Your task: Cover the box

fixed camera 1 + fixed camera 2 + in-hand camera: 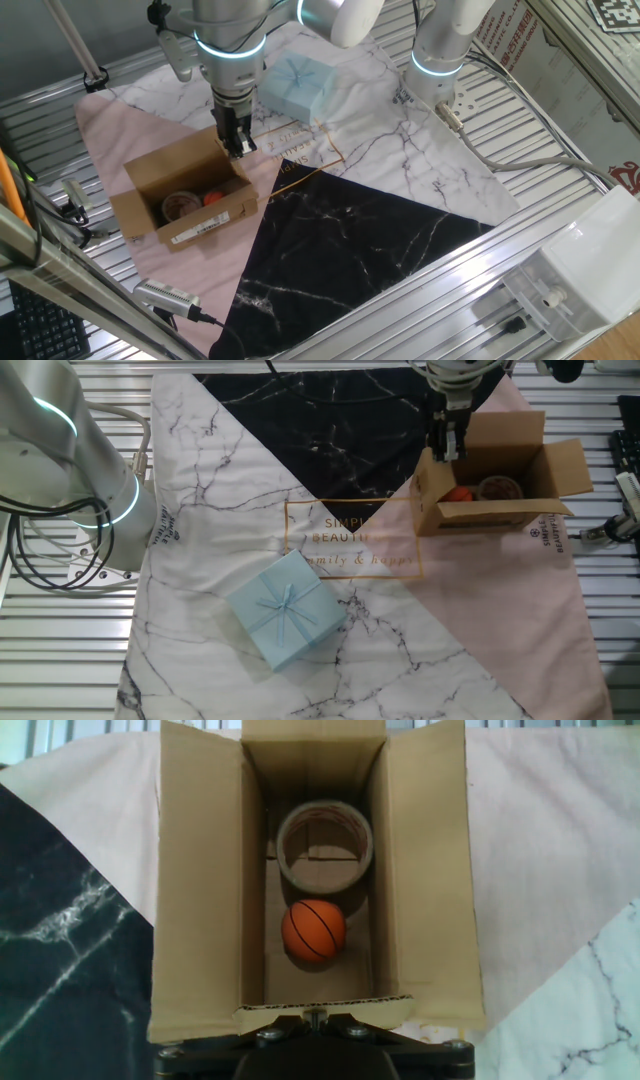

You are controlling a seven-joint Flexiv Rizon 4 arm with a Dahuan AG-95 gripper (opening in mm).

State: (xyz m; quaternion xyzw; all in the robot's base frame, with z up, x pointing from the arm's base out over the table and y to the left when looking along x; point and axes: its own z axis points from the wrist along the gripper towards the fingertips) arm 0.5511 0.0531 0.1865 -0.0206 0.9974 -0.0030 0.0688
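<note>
The box is a small brown carton standing open on the pink part of the cloth, with a white label on its long side. Inside lie a tape roll and a small orange ball. My gripper points down at one short end of the box. In the hand view its fingers are pressed together on the edge of the near end flap, which stands upright. The two long side flaps are spread outward.
A pale blue gift package rests on the white marble part of the cloth. A second arm's base stands at the cloth's edge. A silver camera with a cable is mounted above the slatted metal table.
</note>
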